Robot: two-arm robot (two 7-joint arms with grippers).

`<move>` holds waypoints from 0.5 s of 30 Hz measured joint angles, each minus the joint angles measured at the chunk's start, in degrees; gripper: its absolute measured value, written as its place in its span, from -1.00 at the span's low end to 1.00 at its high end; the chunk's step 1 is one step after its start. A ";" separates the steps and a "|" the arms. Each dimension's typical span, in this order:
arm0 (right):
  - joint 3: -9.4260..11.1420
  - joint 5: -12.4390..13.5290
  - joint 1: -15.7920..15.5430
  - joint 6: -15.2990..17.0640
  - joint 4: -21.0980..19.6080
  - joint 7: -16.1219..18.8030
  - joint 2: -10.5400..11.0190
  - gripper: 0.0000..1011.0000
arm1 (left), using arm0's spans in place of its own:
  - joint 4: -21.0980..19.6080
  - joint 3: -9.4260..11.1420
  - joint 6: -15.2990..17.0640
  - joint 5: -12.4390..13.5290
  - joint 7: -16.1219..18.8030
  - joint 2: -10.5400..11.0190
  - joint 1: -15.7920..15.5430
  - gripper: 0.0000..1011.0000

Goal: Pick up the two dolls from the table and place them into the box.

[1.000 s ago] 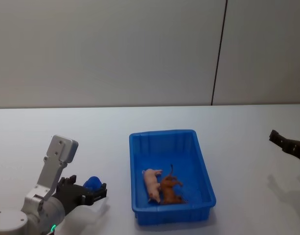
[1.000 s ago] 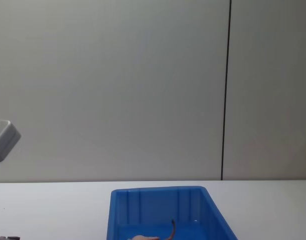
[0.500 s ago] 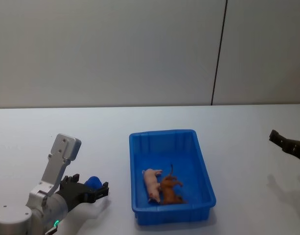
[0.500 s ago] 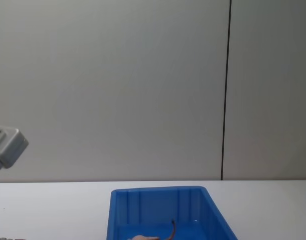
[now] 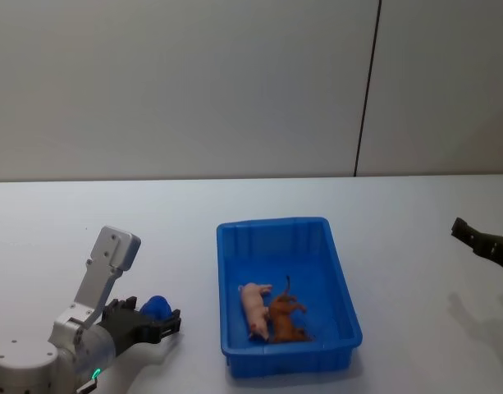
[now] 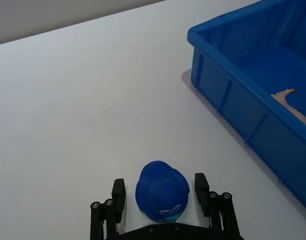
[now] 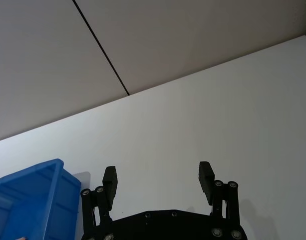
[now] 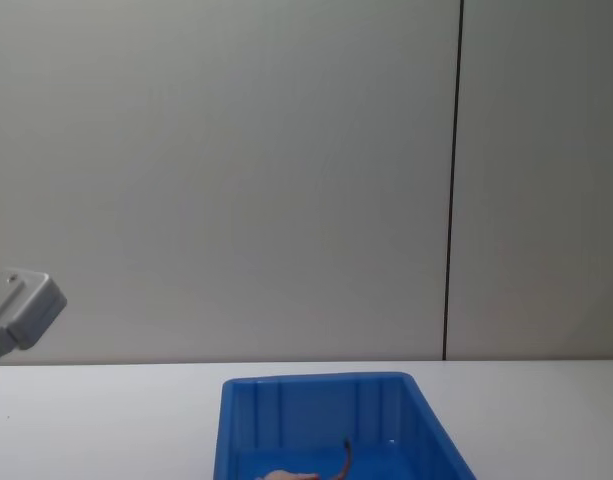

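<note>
Two dolls already lie inside the blue bin (image 5: 343, 283), the pale pink pig (image 5: 254, 308) touching the reddish-brown figure (image 5: 285, 318) at its 3 o'clock, but the placing is not finished. At the bin's 9 o'clock the left gripper (image 6: 160, 192) stands open around a small blue cap-shaped toy (image 6: 161, 190). At 3 o'clock, the right gripper (image 7: 158, 178) hangs open and empty above the white table (image 5: 415, 246).

I am working in what is looking like a bare lab or test room: a plain white table (image 5: 235, 197) is stretching before me, and blank grey wall panels (image 5: 177, 82) with one dark seam (image 5: 366, 90) are standing behind.
</note>
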 joint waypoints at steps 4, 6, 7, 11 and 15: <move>0.00 0.00 0.00 0.00 0.00 0.00 0.00 0.98 | 0.33 0.04 0.25 0.22 -0.22 -0.12 -0.20 0.57; 0.00 0.00 0.00 0.00 0.00 0.00 0.00 0.98 | 0.41 0.04 0.30 0.27 -0.28 -0.15 -0.25 0.46; 0.00 0.00 0.00 0.00 0.00 0.00 0.00 0.98 | 0.44 0.05 0.33 0.29 -0.31 -0.16 -0.27 0.46; 0.00 0.00 0.00 0.00 0.00 0.00 0.00 0.98 | 0.61 0.06 0.44 0.39 -0.43 -0.23 -0.37 0.24; 0.00 0.00 0.00 0.00 0.00 0.00 0.00 0.98 | 0.73 0.06 0.51 0.49 -0.55 -0.27 -0.45 0.13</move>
